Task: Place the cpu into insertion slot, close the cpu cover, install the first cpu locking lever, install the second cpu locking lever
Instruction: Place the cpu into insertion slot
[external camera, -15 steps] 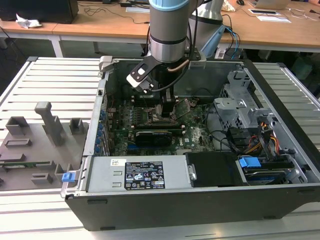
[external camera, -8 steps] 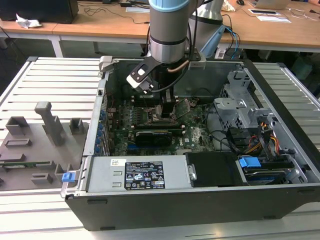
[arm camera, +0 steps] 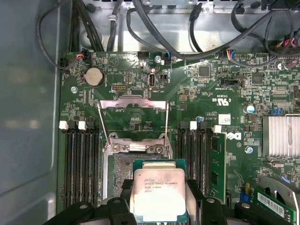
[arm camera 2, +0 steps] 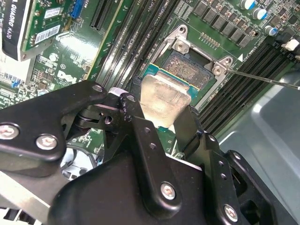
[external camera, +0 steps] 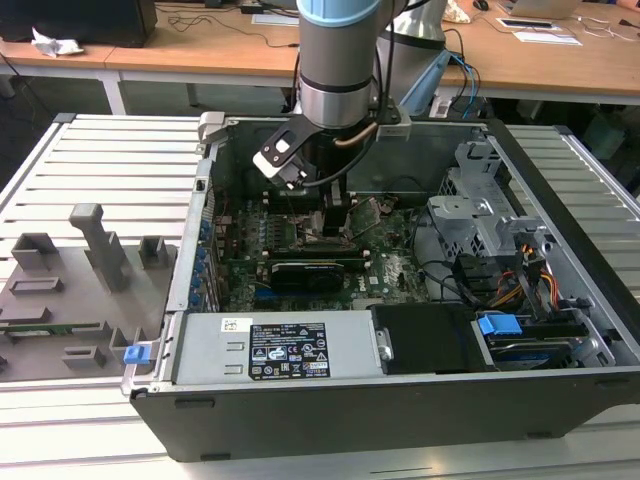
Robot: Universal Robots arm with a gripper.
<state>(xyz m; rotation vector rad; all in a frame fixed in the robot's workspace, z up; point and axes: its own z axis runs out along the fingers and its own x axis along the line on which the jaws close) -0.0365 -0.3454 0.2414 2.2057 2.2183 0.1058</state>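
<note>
On a ribbed metal surface (external camera: 100, 160) near wooden desks (external camera: 200, 52), the black tool (arm camera 2: 161, 107) is pinching the square silver-topped cpu (arm camera: 158, 194) over the insertion slot (arm camera: 123, 166), thin cpu cover (arm camera: 133, 104) standing open.

The arm (external camera: 338, 60) stood near vertical, its wrist pointed straight down. The tool (arm camera 2: 161, 108) hung low beneath it, and its two black fingers (arm camera 2: 140, 133) were closed from either side on the edges of the cpu (arm camera: 158, 194), gripped between them.
</note>
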